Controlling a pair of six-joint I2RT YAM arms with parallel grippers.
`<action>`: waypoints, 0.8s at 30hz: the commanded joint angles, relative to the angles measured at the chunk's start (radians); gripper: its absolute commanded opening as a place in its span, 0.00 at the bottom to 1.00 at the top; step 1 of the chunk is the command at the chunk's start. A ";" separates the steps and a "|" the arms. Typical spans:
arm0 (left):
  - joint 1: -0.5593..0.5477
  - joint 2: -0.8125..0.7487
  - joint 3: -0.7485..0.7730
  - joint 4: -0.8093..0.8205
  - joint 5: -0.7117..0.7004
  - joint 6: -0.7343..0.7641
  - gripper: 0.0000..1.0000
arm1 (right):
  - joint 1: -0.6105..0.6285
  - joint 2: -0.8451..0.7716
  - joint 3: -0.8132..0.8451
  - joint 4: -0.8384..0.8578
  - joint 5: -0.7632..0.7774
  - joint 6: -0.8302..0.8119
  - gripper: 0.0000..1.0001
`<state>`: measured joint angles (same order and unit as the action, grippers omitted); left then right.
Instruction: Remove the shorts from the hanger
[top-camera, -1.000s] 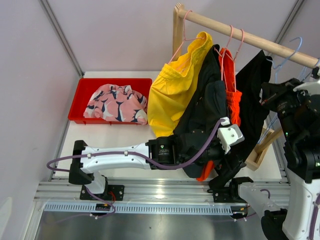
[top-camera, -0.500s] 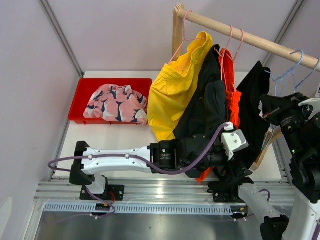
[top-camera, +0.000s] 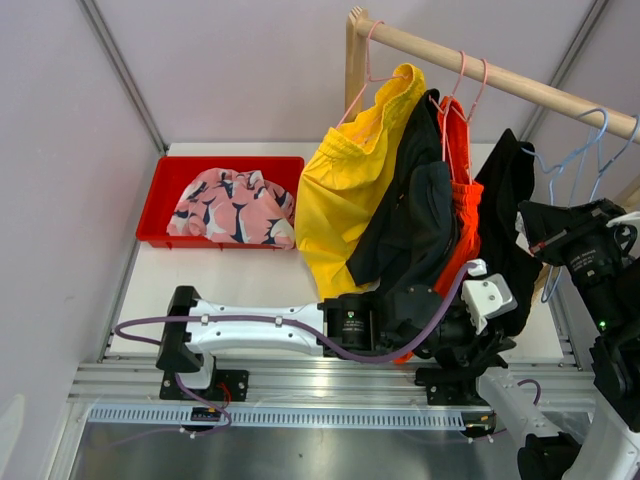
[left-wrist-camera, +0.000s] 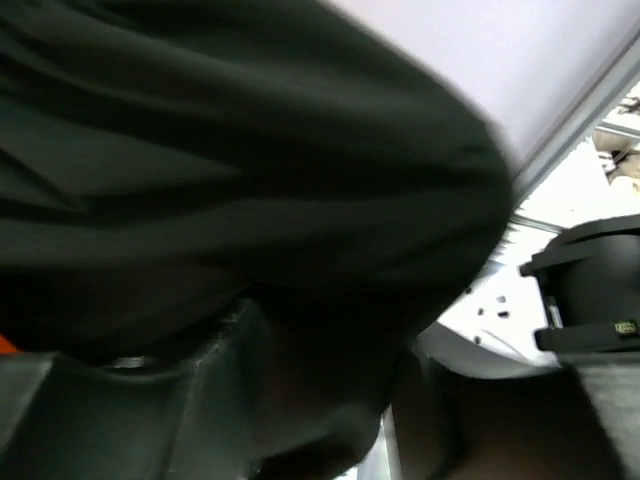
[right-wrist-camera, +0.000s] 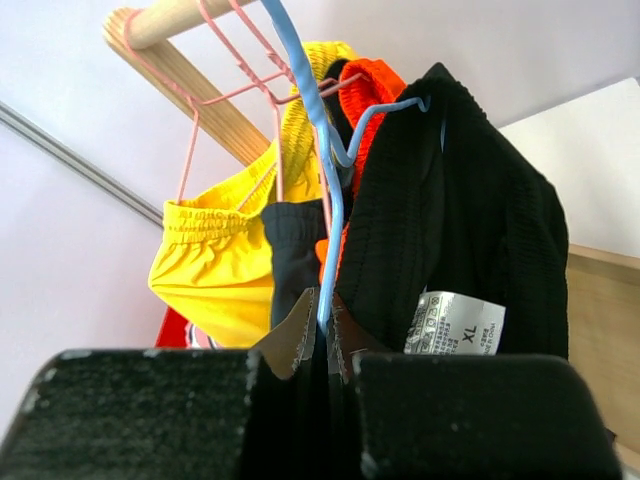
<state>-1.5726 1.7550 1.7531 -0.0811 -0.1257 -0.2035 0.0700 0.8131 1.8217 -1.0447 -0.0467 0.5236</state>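
1. Seen from above, a wooden rail runs across the upper right. Three pairs of shorts hang from it side by side.
2. From left to right they are the yellow shorts, the dark charcoal shorts and the orange shorts.
3. The pink patterned shorts lie crumpled in a red tray at the far left of the table, well apart from the rail.
4. My right gripper is clenched on the lower wire of a blue hanger. This hanger carries the black shorts.
5. In my right wrist view, a white size label reading XL shows on the black shorts, just beside my fingers.
6. My left arm reaches low across the table to the right. My left gripper sits at the lower part of the black shorts.
7. My left wrist view is filled with blurred dark fabric draped over the fingers. That gripper is half open, but I cannot tell whether it is closing on the cloth.
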 joint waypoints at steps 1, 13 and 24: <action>-0.004 0.001 0.054 0.064 -0.040 -0.007 0.44 | -0.007 0.000 0.067 0.025 -0.041 0.004 0.00; -0.052 -0.063 -0.030 0.064 -0.072 0.003 0.00 | -0.006 0.024 0.059 0.046 -0.029 -0.031 0.00; -0.340 -0.147 -0.366 0.149 -0.216 -0.079 0.00 | 0.004 0.135 0.162 0.074 0.045 -0.116 0.00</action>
<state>-1.8061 1.6131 1.4582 0.0902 -0.3672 -0.2131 0.0727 0.9077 1.9217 -1.1526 -0.0574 0.4534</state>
